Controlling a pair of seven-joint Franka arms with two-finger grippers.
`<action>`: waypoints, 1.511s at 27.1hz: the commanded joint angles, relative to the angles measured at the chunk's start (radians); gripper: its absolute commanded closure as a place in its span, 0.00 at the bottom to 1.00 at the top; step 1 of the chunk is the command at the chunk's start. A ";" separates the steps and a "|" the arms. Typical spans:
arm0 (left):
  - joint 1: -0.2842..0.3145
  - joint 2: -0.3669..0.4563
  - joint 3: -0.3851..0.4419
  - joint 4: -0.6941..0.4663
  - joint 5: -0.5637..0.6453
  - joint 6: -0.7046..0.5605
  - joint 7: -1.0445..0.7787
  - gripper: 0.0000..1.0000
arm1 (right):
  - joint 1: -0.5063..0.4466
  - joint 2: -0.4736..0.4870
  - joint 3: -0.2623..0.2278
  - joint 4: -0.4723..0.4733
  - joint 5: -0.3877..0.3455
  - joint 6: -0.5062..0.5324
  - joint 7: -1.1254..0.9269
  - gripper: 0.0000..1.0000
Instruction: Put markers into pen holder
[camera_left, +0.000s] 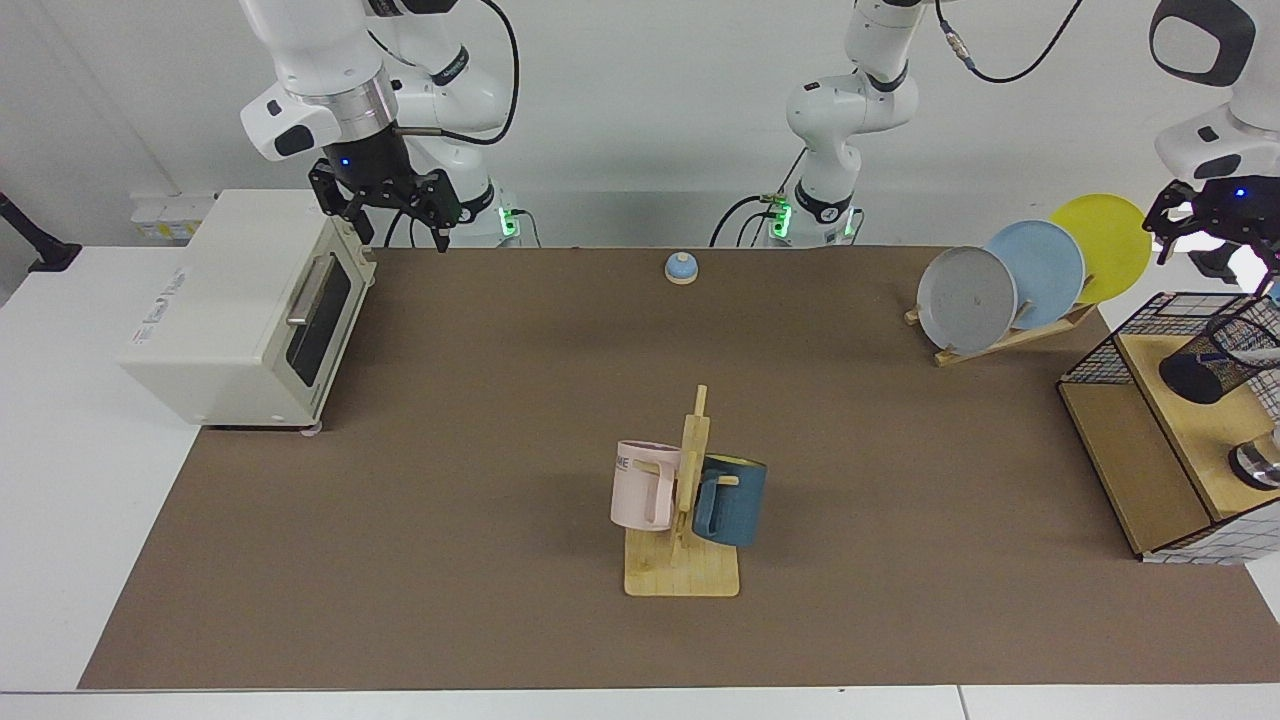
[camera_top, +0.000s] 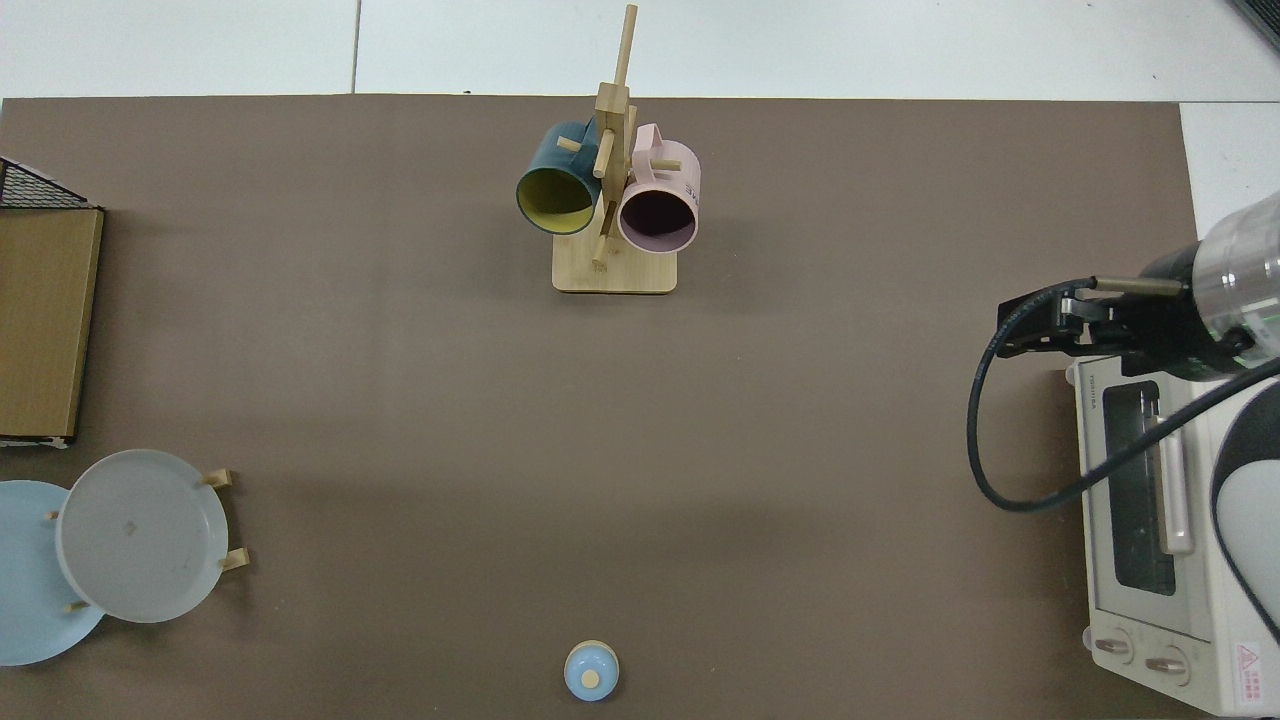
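Hovering at the far right edge of the facing view, the left gripper hangs above the wire basket with nothing in it; its fingers look spread, though it is partly cut off there. Just below it the pen holder stands on the wooden shelf inside the basket, tilted as seen from this side. 1 marker already rests in the holder, its pale barrel leaning across the rim; its cap cannot be made out. No other marker shows on the counter in either view.

The right gripper waits at the far left, above the near corner of the toaster oven, fingers spread and empty.

Judging from this, the dropping step looks done and the left arm is clear of the holder. The next move probably calls for checking that the marker sits fully inside, then either seeking another marker outside these views or drawing the arm off without brushing the basket wires.
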 joint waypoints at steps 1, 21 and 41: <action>-0.065 -0.057 0.058 -0.026 -0.091 -0.100 -0.153 0.00 | -0.021 0.004 0.012 0.007 0.010 0.013 -0.014 0.00; -0.141 -0.133 0.041 -0.059 -0.234 -0.295 -0.810 0.00 | -0.021 0.004 0.012 0.007 0.010 0.013 -0.014 0.00; -0.151 -0.177 0.013 -0.119 -0.238 -0.304 -0.839 0.00 | -0.021 0.004 0.012 0.007 0.010 0.013 -0.014 0.00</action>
